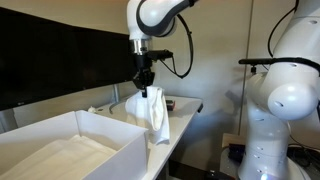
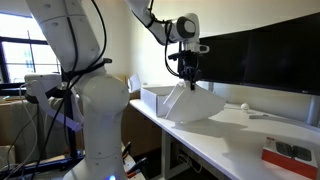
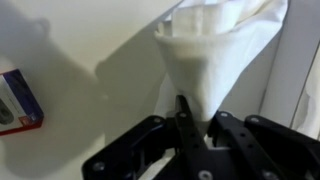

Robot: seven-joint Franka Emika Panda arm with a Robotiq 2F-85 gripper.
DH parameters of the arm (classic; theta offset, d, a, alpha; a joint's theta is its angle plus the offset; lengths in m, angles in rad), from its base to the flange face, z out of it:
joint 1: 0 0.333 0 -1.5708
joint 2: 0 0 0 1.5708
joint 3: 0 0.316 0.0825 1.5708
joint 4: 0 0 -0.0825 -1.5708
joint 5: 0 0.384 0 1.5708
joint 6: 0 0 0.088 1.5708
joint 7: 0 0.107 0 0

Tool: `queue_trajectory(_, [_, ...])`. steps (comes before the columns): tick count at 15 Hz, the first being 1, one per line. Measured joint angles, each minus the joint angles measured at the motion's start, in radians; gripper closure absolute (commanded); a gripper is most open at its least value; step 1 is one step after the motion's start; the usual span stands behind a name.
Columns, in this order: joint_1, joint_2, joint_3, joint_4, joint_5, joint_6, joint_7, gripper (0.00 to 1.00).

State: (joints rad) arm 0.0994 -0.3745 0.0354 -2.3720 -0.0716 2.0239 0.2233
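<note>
The white, smooth-shelled robot arm fills the left of an exterior view, its rounded joints glossy. A long white table with a flat matte top runs across the lower right, and a wide black screen stands behind it in the upper right. A rectangular white bin with thin straight walls sits in the lower left of an exterior view, soft pale material lying inside. The white cloth hangs at the frame's centre as a limp, creased cone, its lower folds resting on the table just beside the bin. 1 small red-and-blue carton lies flat at the left edge of the wrist view. The black gripper points straight down, its 2 fingers pressed together, pinching the cloth's gathered top.
</note>
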Motion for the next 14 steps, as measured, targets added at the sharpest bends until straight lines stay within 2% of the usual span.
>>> queue_trajectory(4, [-0.035, -0.063, -0.014, -0.164, 0.001, 0.082, 0.000, 0.95])
queue_trajectory(9, [-0.078, -0.062, -0.017, -0.302, -0.001, 0.194, 0.001, 0.95])
queue_trajectory(12, [-0.082, -0.016, -0.003, -0.299, -0.002, 0.254, 0.001, 0.95])
queue_trajectory(14, [-0.081, 0.042, 0.018, -0.233, -0.023, 0.286, -0.003, 0.95])
